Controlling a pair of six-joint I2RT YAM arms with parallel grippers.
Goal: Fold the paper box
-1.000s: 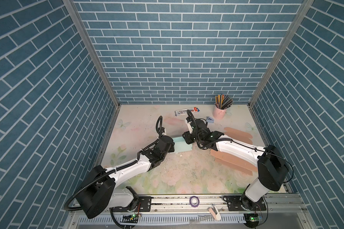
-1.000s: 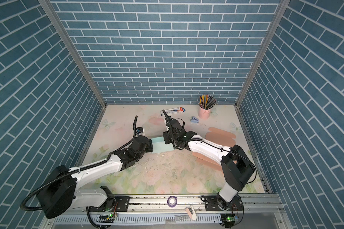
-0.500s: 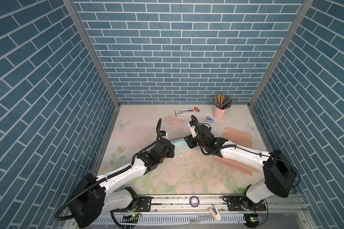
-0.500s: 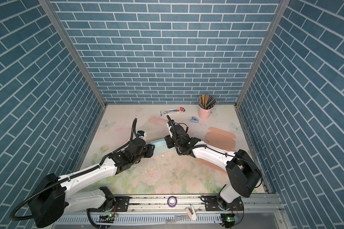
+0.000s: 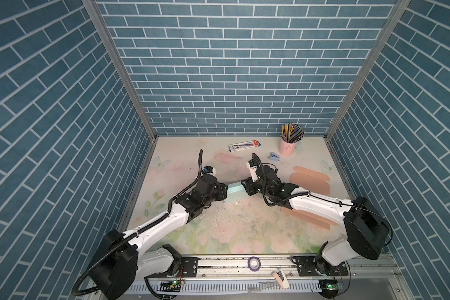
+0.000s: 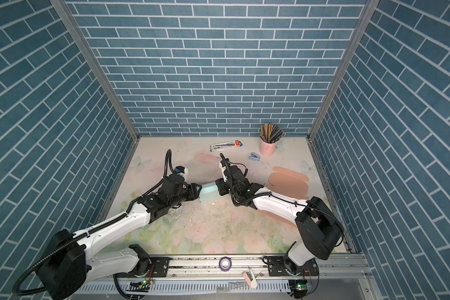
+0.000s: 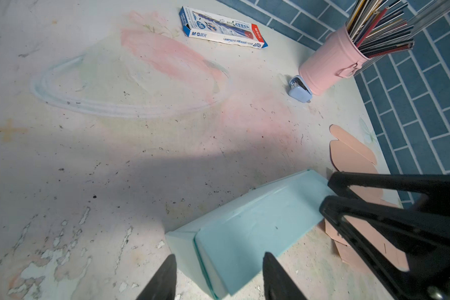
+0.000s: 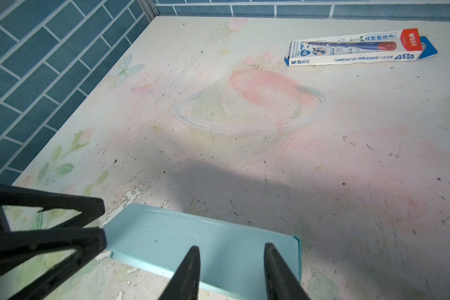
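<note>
Paper box [image 5: 235, 192], pale teal, lies near the middle of the tabletop [image 5: 182, 161] between the two arms. In both top views it reads as a long, closed carton rather than a flat sheet. Most of the folding looks done: the long walls stand squared up, and in the left wrist view a flap lies wrapped over the end nearest that camera. What seems left is seating that end flap and closing the far end, which the right arm partly hides. The left fingers [image 7: 164, 283] are spread apart, with the box's end showing between their tips, and they are not pinching it. The right fingers [image 8: 187, 275] are also spread, poised over the box's top face; whether they press on it I cannot tell. Flat pink cardboard blanks [image 5: 309, 179] lie unfolded well to the right. The box itself shows no print. The pencil carton [image 8: 359, 49] at the far side of the tabletop reads "M&G", "HB" and "AWP30716", with Chinese characters beside them. A pink cup [image 7: 327, 70] of pencils stands near it.
</note>
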